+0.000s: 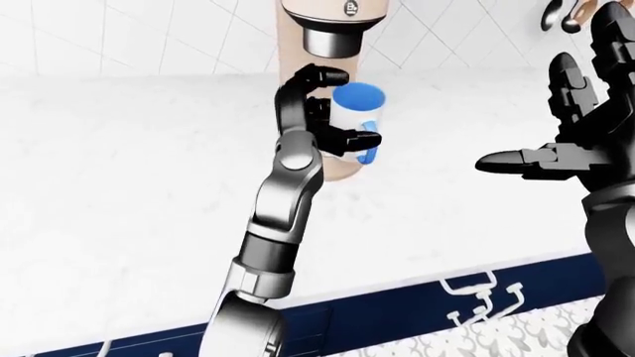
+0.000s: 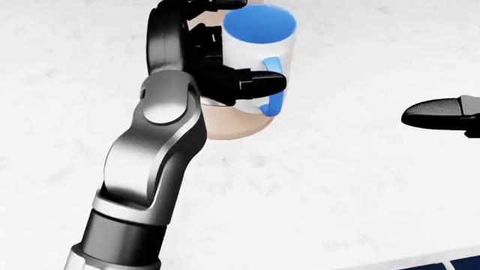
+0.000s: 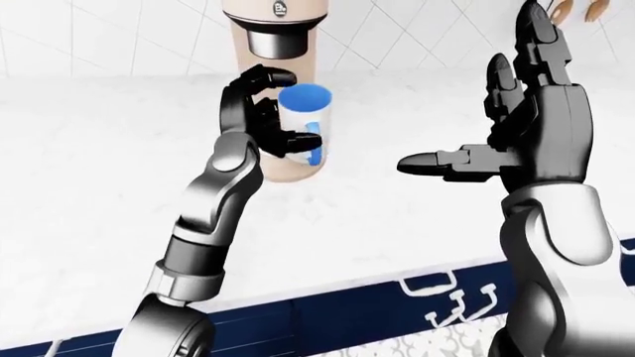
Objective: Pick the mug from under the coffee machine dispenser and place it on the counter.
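Mug (image 2: 251, 62) in L hand (image 2: 218, 62), cylindrical, glossy.

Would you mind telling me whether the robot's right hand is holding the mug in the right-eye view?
No, the right hand is spread open and empty, apart from the mug, which the left hand grips with its fingers.

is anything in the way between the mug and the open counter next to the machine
Nothing visible. The left hand is closed round the mug on the coffee machine's base, below the dispenser. The white counter is bare; the open right hand hovers off to the right.
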You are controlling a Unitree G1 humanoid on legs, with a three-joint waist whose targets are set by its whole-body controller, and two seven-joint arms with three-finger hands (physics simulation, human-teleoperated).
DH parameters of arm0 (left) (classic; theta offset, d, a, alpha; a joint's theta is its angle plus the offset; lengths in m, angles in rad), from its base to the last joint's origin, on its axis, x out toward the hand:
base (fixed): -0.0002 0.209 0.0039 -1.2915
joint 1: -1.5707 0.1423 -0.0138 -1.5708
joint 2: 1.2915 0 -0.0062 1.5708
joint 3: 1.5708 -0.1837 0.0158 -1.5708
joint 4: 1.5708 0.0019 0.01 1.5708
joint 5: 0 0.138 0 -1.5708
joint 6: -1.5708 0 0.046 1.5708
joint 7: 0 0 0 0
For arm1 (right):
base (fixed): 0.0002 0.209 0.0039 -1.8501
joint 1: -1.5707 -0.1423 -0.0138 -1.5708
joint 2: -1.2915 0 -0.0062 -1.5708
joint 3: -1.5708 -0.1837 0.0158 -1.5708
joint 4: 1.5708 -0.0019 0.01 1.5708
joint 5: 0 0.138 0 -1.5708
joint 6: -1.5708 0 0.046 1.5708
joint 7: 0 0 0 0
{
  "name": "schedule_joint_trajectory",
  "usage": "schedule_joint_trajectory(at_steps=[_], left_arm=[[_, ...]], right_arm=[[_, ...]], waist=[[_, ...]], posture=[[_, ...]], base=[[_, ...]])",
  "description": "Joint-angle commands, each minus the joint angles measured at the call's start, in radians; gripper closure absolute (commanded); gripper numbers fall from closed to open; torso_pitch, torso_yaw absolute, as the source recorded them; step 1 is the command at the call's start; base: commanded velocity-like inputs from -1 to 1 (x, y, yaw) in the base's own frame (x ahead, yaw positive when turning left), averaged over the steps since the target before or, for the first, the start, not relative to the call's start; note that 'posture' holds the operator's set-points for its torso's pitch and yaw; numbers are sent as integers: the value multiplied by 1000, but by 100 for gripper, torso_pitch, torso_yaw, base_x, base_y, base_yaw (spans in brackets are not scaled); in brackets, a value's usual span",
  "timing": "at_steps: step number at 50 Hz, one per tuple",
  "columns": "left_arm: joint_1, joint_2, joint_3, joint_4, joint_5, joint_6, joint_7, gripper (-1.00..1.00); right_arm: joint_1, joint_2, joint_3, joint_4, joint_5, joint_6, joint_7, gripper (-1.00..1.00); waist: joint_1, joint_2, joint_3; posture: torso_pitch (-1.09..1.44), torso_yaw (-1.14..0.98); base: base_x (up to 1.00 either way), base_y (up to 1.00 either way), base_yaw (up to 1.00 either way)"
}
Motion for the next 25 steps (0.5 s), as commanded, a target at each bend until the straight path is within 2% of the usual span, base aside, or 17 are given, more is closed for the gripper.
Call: schedule_joint_trajectory(at_steps=[1, 12, 25], left_arm=[[-34, -3, -9, -42, -1, -11, -5, 100], [-12, 9, -7, -147, -10, 62, -14, 100], [52, 92, 28, -374, -23, 226, -46, 100]], right_arm=[[-23, -15, -12, -21, -2, -27, -3, -100], [-25, -15, -7, -22, -5, -24, -4, -100], [-31, -15, -5, -20, -10, -20, -2, -100]], waist=[[-1, -6, -25], [-1, -3, -22], [-5, 10, -18]], posture=[[0, 0], [0, 0], [0, 0]], base=[[0, 0, 0], [0, 0, 0], [0, 0, 0]])
